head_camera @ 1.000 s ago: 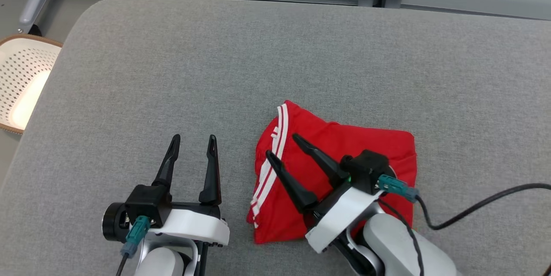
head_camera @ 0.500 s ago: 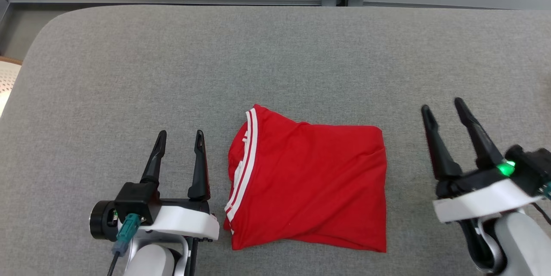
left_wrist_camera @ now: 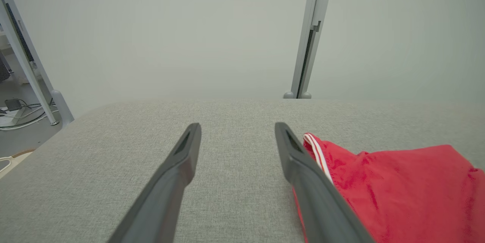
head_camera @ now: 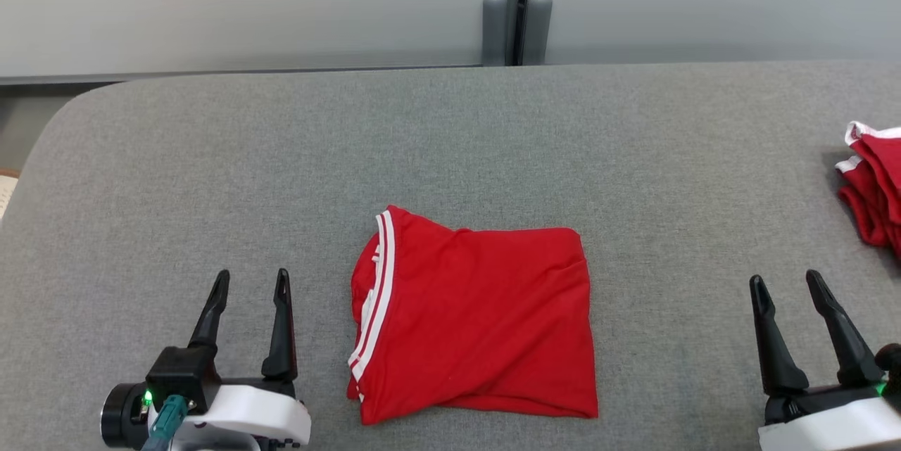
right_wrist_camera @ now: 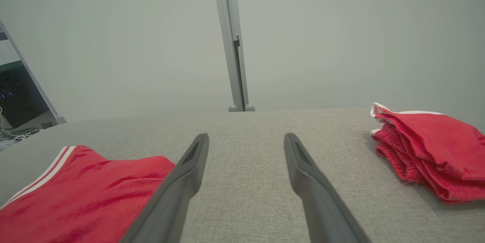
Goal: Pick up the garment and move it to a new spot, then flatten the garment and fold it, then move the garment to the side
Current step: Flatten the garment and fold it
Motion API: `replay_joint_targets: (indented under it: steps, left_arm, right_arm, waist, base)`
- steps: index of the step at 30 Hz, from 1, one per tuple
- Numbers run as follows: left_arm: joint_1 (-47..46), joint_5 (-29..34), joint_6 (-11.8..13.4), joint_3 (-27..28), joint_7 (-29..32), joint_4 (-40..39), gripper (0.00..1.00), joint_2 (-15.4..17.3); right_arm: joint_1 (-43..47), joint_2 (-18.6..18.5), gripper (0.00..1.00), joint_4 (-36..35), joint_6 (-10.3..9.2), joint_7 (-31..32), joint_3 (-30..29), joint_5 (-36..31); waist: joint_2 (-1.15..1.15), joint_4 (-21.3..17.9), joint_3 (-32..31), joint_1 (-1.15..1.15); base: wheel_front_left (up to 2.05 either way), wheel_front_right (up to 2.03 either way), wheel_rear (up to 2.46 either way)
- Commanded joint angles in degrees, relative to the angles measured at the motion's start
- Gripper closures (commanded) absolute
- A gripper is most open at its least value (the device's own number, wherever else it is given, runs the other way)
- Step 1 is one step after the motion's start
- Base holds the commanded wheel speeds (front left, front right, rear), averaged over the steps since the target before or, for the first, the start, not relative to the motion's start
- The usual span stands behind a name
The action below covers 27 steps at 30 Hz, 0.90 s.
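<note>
The garment (head_camera: 479, 321) is red with white stripes along its left edge, folded into a rough square on the grey padded table (head_camera: 450, 141), near the front middle. In the left wrist view the garment (left_wrist_camera: 394, 186) lies to the right of the fingers; in the right wrist view the garment (right_wrist_camera: 83, 190) lies to their left. My left gripper (head_camera: 252, 286) stands open just left of it, apart from the cloth, with nothing between its fingers. My right gripper (head_camera: 787, 283) stands open well to its right, also with nothing in it.
A stack of folded red garments (head_camera: 873, 191) lies at the table's right edge, seen in the right wrist view as the stack (right_wrist_camera: 428, 148) right of the fingers. A pale wall with a grey post (head_camera: 516, 8) stands behind the table. A basket's rim (head_camera: 5, 187) peeks in at far left.
My right gripper has lifted off the garment and swung to its right. The head camera has turned rightward and tilted up, bringing the stack of red garments into view. The garment lies still.
</note>
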Motion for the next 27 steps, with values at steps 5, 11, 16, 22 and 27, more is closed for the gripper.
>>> replay_joint_targets:
  steps: [5, 11, 16, 22, 27]
  left_arm:
    - [3.6, -0.6, -1.0, 0.7, -0.2, 0.7, 0.0, 1.8]
    - [5.1, -1.0, -1.4, 0.3, 0.3, 1.6, 0.0, 2.6]
    - [5.9, -1.2, -1.1, 0.1, 0.9, 1.7, 0.0, 2.9]
    - [6.3, -1.5, -0.8, 0.0, 1.5, 1.8, 0.0, 3.1]
    - [6.1, -1.8, -0.5, -0.3, 1.6, 1.8, 0.0, 2.9]
  right_arm:
    - [5.7, 2.4, 0.0, -4.1, 0.0, 3.6, -2.6, -2.7]
    - [8.9, 4.4, 0.0, -6.2, 0.0, 5.8, -4.2, -5.3]
    - [11.0, 5.5, 0.0, -7.9, 0.0, 7.3, -4.6, -6.5]
    - [11.7, 5.7, 0.0, -8.8, 0.0, 8.3, -4.9, -7.4]
    - [11.6, 6.0, 0.0, -9.1, 0.0, 8.5, -5.1, -8.1]
  waist:
    - [0.0, -0.6, -4.4, 0.0]
    - [0.0, -0.7, -6.9, 0.0]
    - [0.0, -0.7, -8.2, 0.0]
    - [0.0, -0.7, -8.5, 0.0]
    - [0.0, -0.6, -8.4, 0.0]
  base:
    - [0.0, 0.0, 0.0]
    - [0.0, 0.0, 0.0]
    - [0.0, 0.0, 0.0]
    - [0.0, 0.0, 0.0]
    - [0.0, 0.0, 0.0]
